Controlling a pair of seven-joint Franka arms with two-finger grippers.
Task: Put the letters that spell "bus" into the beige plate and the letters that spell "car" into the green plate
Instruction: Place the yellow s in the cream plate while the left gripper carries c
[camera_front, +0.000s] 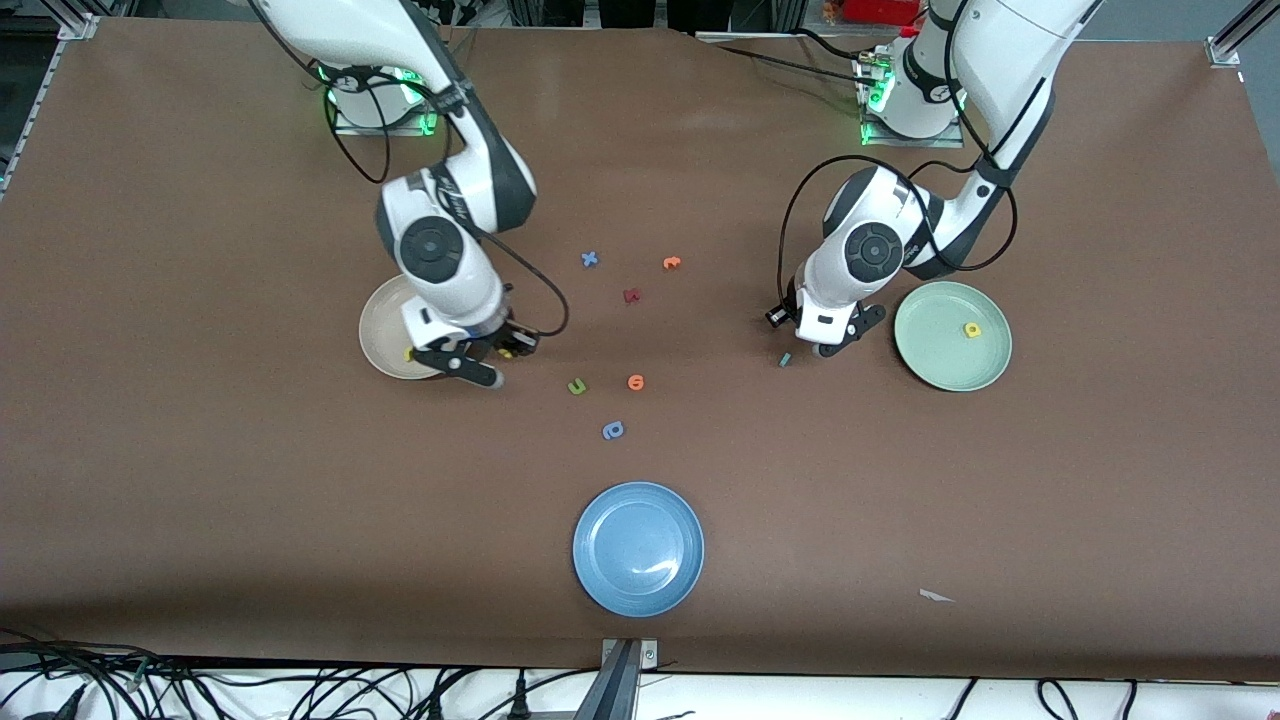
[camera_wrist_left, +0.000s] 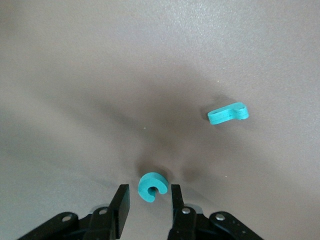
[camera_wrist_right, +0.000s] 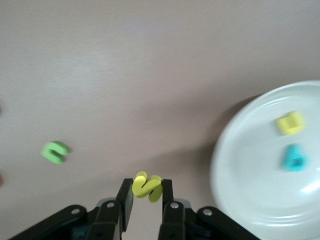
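Brown worktop is stretching under both arms, with toy letters scattered across its middle. I am watching the yellow "s" (camera_wrist_right: 147, 186) clenched in the jaws of the right gripper (camera_wrist_right: 147, 192), which is hanging over bare worktop just beside the beige plate (camera_wrist_right: 250, 165). That plate is already holding the yellow "u" (camera_wrist_right: 290, 122) and the teal "b" (camera_wrist_right: 294, 157), so "bus" is lacking only this last letter.

At the left arm's end, the green plate (camera_front: 940, 355) is carrying the yellow "a" (camera_front: 971, 330) alone. The left gripper (camera_wrist_left: 148, 202) is hovering low over the worktop just beside that plate, its jaws standing apart on either side of the teal "c" (camera_wrist_left: 151, 186) without pinching it, as far as I can judge. The teal "r" (camera_wrist_left: 228, 113) is standing on its edge on the worktop near it. So I am reckoning "car" as one letter in and two left.

Spare pieces are sitting toward the middle: the green "u" (camera_wrist_right: 54, 151), two orange letters (camera_front: 636, 381), a dark red one (camera_front: 631, 295), a blue cross shape (camera_front: 590, 259) and a blue rounded letter (camera_front: 613, 430). Nearest the front camera, the blue plate (camera_front: 638, 548) is holding nothing.
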